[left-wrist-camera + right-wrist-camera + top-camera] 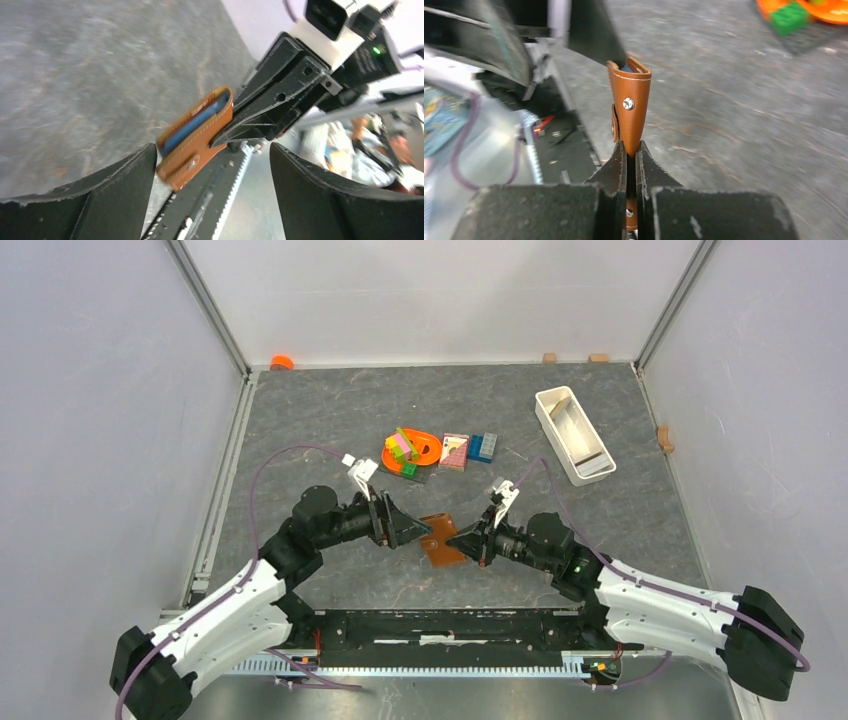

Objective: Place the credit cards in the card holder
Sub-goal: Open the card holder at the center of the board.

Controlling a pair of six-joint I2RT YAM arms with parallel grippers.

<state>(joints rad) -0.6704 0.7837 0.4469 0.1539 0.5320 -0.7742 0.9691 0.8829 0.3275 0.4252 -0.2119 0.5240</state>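
My right gripper (pixel 464 539) is shut on the lower end of the brown card holder (pixel 440 538) and holds it well above the table's near middle. In the right wrist view the card holder (pixel 630 112) stands on edge out of the shut gripper (pixel 630 150), snap button showing. A light blue credit card (pixel 192 125) sits inside the card holder (pixel 197 137), and its edge peeks out of the top in the right wrist view (pixel 626 67). My left gripper (pixel 415 530) is open and empty, its fingers (pixel 135 170) wide apart right beside the holder. No other credit cards show.
An orange plate with toy bricks (pixel 410 450), a pink-and-white pack of playing cards and blue bricks (pixel 483 447) lie just behind the grippers. A white tray (pixel 573 433) stands at the back right. The black base rail (pixel 450 625) runs along the near edge.
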